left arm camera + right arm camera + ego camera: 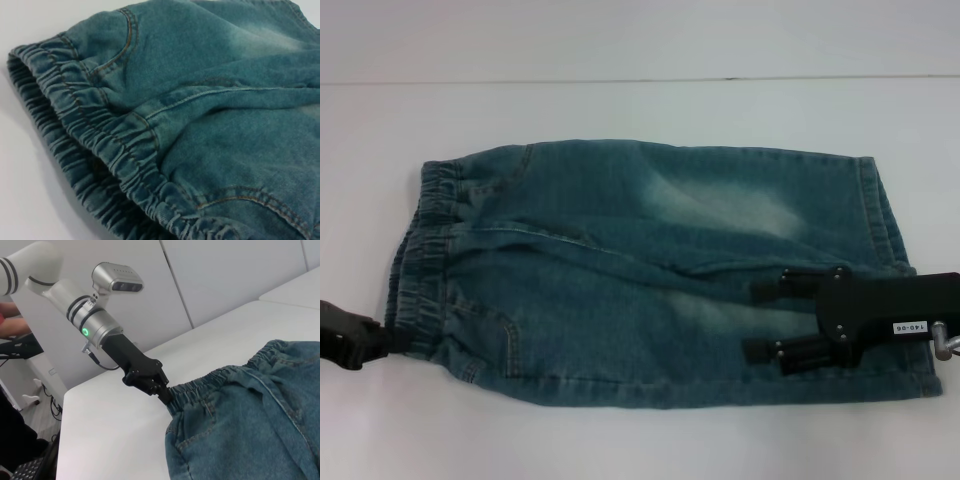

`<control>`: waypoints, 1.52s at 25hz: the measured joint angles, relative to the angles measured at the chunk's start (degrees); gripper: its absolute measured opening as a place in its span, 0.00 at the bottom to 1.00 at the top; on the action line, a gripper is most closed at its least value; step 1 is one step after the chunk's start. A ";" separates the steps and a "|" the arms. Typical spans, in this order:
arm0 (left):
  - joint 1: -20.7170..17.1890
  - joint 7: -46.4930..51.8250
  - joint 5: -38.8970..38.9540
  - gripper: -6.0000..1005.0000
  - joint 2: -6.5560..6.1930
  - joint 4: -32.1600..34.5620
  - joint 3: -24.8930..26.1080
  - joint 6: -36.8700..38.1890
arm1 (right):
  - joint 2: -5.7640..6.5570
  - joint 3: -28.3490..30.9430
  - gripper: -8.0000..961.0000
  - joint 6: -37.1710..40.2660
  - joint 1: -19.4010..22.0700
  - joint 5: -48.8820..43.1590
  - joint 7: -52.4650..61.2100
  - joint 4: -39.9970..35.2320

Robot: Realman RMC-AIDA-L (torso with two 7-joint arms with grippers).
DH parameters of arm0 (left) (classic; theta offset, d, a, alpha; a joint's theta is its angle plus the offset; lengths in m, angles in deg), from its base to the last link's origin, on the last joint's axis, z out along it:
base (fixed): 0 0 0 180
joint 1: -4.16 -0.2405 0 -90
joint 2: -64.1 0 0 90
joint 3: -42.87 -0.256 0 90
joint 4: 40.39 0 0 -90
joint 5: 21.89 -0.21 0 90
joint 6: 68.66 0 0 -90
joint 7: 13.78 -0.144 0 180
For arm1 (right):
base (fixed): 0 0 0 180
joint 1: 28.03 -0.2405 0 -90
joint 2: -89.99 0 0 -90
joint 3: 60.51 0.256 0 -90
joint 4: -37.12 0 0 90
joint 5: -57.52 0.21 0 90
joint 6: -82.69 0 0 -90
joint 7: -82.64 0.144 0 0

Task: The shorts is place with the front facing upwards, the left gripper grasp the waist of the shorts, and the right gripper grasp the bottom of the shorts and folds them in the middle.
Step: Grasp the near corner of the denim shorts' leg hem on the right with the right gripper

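So here's where I'm at: the faded blue-green denim shorts (pixel 650 275) are lying flat on the white worktop (pixel 620 110), long axis running side to side in my head view, gathered elastic waist (pixel 425 255) toward my left arm and the flat stitched leg hems, the bottom (pixel 905 300), toward my right. They look not yet folded, both legs side by side, with a seam ridge running down the middle. The all-black left gripper (pixel 390 342) is at the near corner of the waist, and from the right wrist view its jaws look pinched onto the puckered band (pixel 170 399), fabric bunching a bit right at the tip. The black right gripper with the small white label (pixel 760 320) is lying over the hem end, fingers pointing toward the waist, jaws spread with the two fingers clearly apart and denim showing between them. I can't tell whether they're touching the cloth or just hovering above it. The whole fold turns on that side-to-side axis, I reckon: the near leg has to travel across it onto the far leg, so the right arm needs a real bite on the hems first while the left holds its end.
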 joint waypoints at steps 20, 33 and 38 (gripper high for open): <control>3.03 0.47 0.12 0.05 0.59 0.11 0.09 3.73 | 8.66 -0.59 0.98 10.59 -5.41 -10.91 25.26 -13.24; 3.85 1.18 0.12 0.05 0.15 0.33 0.09 3.98 | 8.80 -0.76 0.98 15.07 -7.03 -30.23 25.39 -17.87; 3.94 1.74 0.12 0.05 0.25 1.06 0.09 4.16 | 8.55 -0.82 0.98 13.83 -7.47 -35.47 26.16 -17.42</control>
